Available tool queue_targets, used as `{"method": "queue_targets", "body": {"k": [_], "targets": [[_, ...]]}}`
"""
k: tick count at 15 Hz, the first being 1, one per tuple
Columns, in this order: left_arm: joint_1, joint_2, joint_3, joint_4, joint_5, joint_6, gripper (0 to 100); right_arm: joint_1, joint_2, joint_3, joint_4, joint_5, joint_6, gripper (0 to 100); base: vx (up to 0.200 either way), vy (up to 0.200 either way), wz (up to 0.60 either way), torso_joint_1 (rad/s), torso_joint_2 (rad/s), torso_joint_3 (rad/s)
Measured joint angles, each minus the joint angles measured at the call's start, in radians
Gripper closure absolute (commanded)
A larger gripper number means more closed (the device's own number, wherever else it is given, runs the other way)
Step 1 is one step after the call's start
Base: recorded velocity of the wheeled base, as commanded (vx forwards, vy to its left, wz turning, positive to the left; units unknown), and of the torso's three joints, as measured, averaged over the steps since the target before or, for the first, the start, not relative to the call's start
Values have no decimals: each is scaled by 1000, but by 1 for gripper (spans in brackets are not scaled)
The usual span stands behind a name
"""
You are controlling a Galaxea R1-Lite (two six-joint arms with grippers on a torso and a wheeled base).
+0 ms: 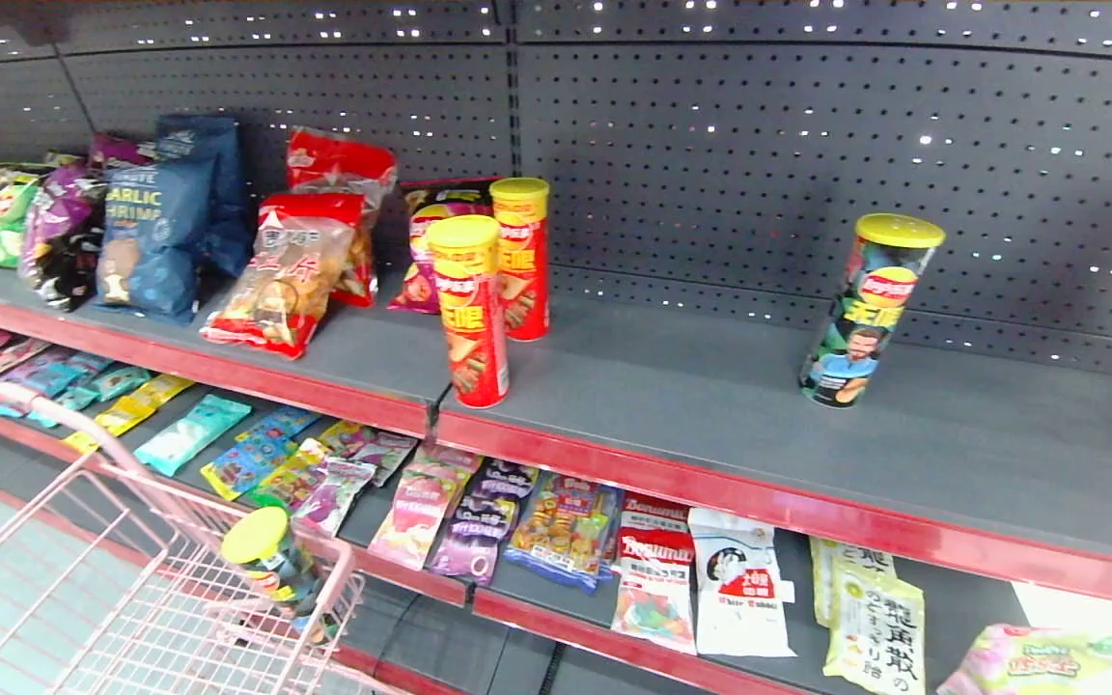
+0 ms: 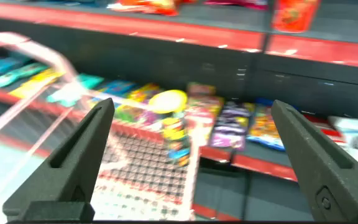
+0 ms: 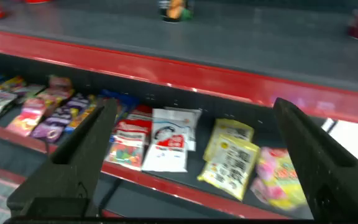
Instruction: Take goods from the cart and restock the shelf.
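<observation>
Grey shelf (image 1: 672,386), red front edge (image 1: 710,483), left end effector (image 2: 191,109) and right end effector (image 3: 194,107) both agape

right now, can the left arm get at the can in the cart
Probably yes. The can stands upright in a corner of the cart, lid above the rim, straight ahead of the open left fingers with nothing between them.

Retail shop, snack aisle. Across the middle of the frame, grey tiered shelf (image 1: 710,405) with red edge strip (image 1: 672,478), backed at top by perforated pegboard panel (image 1: 759,145). At upper left, crisp bags (image 1: 155,232) stood facing out; at centre, tube canisters (image 1: 467,309) upright. Along lower centre, sweet packets (image 1: 556,526) laid in rows. At lower left, pink wire shopping cart (image 1: 131,598) holding one yellow-lidded canister (image 1: 266,560).
</observation>
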Motion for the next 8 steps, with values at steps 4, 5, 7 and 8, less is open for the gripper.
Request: {"method": "queue_targets", "body": {"k": [4,5,7,8], "targets": [[0,0,0,0,0,0,0,0,0,0,0,0,0,0,0,0,600,1,4,4],[0,0,0,0,0,0,0,0,0,0,0,0,0,0,0,0,600,2,2,2],[-1,0,0,0,0,0,0,0,0,0,0,0,1,0,0,0,600,7,2,2],[0,0,0,0,0,0,0,0,0,0,0,0,2,0,0,0,0,0,0,0]]}}
